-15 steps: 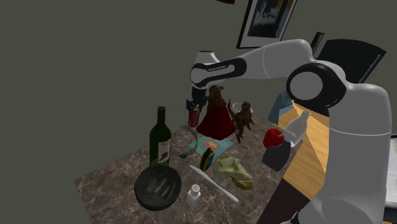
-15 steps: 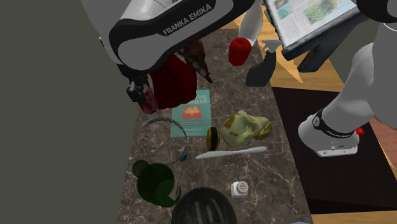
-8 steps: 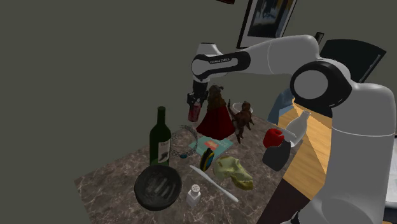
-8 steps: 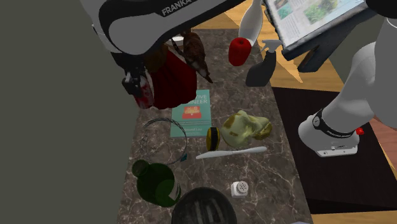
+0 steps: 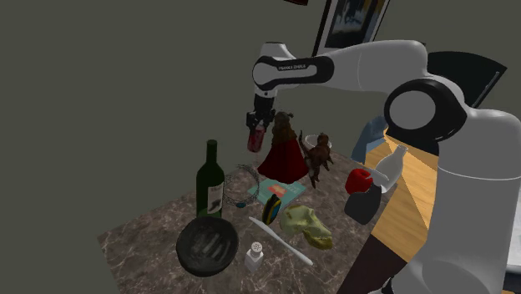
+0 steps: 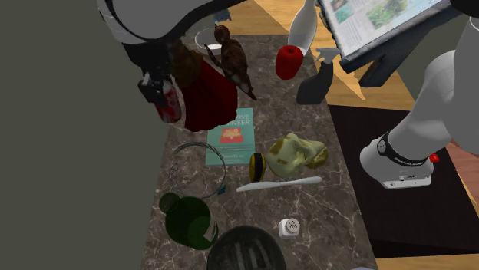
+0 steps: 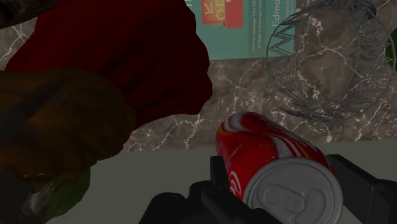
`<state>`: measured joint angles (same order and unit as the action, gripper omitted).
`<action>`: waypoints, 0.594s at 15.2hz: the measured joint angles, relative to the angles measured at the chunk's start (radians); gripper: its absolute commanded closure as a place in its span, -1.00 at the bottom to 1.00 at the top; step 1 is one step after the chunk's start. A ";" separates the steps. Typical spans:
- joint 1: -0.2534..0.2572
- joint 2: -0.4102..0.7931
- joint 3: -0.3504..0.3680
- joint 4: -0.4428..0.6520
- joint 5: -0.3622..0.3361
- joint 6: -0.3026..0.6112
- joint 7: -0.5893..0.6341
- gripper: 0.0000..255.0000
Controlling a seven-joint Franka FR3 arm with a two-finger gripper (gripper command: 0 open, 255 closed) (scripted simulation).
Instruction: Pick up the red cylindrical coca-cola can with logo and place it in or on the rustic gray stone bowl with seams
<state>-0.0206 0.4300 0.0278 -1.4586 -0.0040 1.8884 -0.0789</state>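
A plain grey-green wall backs a table (image 5: 138, 238) of dark, white-veined marble. At its near end sits the round, dark bowl (image 5: 180, 242), ribbed inside, with a tall green glass bottle (image 5: 210, 188) just behind it. Further right, the hand (image 5: 255, 127) clasps the can (image 5: 255, 140), glossy red with white swirls and a dull grey lid. Over the last second it has risen off the table and now hangs clear beside the red-cloaked figurine (image 5: 282, 159). The lift looks done, so I judge the carry past the bottle to the bowl comes next.
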 measured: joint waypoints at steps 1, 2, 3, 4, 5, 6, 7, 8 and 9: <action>0.000 -0.005 0.000 0.002 0.000 -0.007 -0.001 1.00; 0.004 -0.020 0.002 -0.013 0.000 -0.007 0.007 1.00; 0.014 -0.040 0.006 -0.043 -0.001 0.003 0.021 1.00; 0.023 -0.062 0.010 -0.068 -0.002 0.005 0.034 1.00; 0.036 -0.078 0.016 -0.091 -0.004 0.013 0.053 1.00; 0.048 -0.105 0.022 -0.124 -0.004 0.018 0.071 1.00; 0.059 -0.136 0.029 -0.167 -0.005 0.031 0.089 1.00; 0.069 -0.154 0.034 -0.190 -0.005 0.036 0.104 1.00; 0.079 -0.175 0.040 -0.222 -0.006 0.047 0.121 1.00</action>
<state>0.0581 0.2554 0.0679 -1.6803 -0.0095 1.9357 0.0417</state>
